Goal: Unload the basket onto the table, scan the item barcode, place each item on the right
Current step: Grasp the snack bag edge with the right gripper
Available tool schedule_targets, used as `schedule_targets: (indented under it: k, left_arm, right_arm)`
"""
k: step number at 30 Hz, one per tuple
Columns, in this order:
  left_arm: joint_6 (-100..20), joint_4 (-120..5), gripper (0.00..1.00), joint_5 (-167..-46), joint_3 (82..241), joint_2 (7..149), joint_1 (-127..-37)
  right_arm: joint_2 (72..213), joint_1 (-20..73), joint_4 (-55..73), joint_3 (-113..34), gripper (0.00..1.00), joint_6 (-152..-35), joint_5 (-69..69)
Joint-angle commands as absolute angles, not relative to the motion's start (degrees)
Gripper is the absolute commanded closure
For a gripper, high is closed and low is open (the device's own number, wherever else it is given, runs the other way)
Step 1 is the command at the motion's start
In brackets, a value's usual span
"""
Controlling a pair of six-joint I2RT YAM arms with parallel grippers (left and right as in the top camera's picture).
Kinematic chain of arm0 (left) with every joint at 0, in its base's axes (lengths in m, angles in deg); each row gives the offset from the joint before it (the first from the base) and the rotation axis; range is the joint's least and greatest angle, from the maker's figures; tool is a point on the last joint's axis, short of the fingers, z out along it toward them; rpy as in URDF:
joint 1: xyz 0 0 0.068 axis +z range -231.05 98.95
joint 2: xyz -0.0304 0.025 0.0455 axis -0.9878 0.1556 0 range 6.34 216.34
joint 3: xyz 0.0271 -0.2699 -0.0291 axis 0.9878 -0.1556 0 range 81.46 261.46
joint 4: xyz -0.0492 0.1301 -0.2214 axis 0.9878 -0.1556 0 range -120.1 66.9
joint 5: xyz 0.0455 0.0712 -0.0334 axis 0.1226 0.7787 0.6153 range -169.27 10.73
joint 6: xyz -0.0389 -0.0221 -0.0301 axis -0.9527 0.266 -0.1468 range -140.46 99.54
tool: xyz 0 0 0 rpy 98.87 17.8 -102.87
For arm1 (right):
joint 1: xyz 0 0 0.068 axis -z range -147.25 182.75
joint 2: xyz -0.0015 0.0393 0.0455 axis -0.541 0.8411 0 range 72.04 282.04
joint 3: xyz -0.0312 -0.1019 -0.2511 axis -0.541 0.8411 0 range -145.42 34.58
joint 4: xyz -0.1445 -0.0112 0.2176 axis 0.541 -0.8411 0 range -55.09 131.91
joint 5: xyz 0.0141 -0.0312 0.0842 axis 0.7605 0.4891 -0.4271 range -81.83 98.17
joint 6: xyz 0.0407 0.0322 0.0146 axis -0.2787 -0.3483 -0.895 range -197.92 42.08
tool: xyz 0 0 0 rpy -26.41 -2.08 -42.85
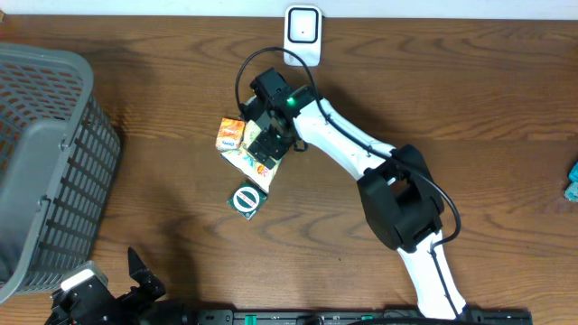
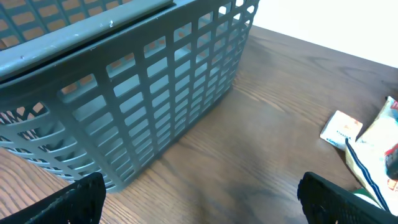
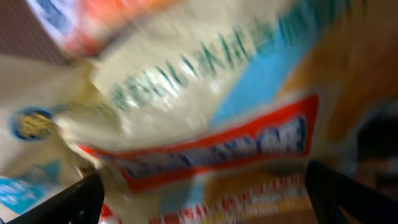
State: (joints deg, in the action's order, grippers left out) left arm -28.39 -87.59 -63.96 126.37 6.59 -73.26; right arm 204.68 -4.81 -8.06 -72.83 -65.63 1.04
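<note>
A crinkled snack bag (image 1: 246, 159) with orange, white and blue print lies at the table's middle, and my right gripper (image 1: 268, 143) hovers right over it. In the right wrist view the bag (image 3: 205, 93) fills the blurred frame. That gripper (image 3: 202, 193) is open, its dark fingers wide apart at the lower corners. Whether they touch the bag is unclear. The white scanner (image 1: 302, 34) stands at the far edge. No barcode is readable. My left gripper (image 1: 140, 280) sits at the near left edge, open (image 2: 202, 202) over bare wood.
A grey slatted basket (image 1: 45, 162) fills the left side, close in front of the left wrist camera (image 2: 124, 93). A small orange-and-white box (image 1: 231, 134) and a square green-and-white item (image 1: 247, 199) lie beside the bag. A teal object (image 1: 573, 181) pokes in at the right edge.
</note>
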Motion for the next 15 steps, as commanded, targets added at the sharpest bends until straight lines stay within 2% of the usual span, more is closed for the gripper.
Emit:
schedule_targets:
  k: [1, 3, 4, 7, 9, 11, 15]
  left_arm:
    - [-28.7, -87.6, 0.02, -63.8, 126.4, 6.5, -73.1]
    - [-28.7, -87.6, 0.02, -63.8, 126.4, 6.5, -73.1]
    - [-28.7, -87.6, 0.02, -63.8, 126.4, 6.5, -73.1]
    - [-28.7, -87.6, 0.02, -63.8, 126.4, 6.5, -73.1]
    - [-28.7, -87.6, 0.02, -63.8, 126.4, 6.5, -73.1]
    - [-28.7, -87.6, 0.02, -63.8, 126.4, 6.5, -73.1]
    - [-28.7, -87.6, 0.02, -63.8, 126.4, 6.5, -73.1]
  right_arm:
    - [202.1, -3.1, -10.4, -75.4, 0.01, -73.6, 7.5]
    - [199.8, -3.2, -10.1, -76.4, 0.06, -77.1, 8.2]
    - [199.0, -3.3, -9.5, -76.4, 0.13, -77.9, 7.6]
    - [198.3, -4.1, -7.0, -76.4, 0.37, -77.6, 6.3]
    - [198.8, -4.6, -6.2, -76.3, 0.57, -77.4, 6.2]
    - [199.1, -5.2, -6.2, -76.3, 0.71, -75.7, 4.2]
    - [199.0, -6.1, -6.3, -77.1, 0.71, -75.1, 3.0]
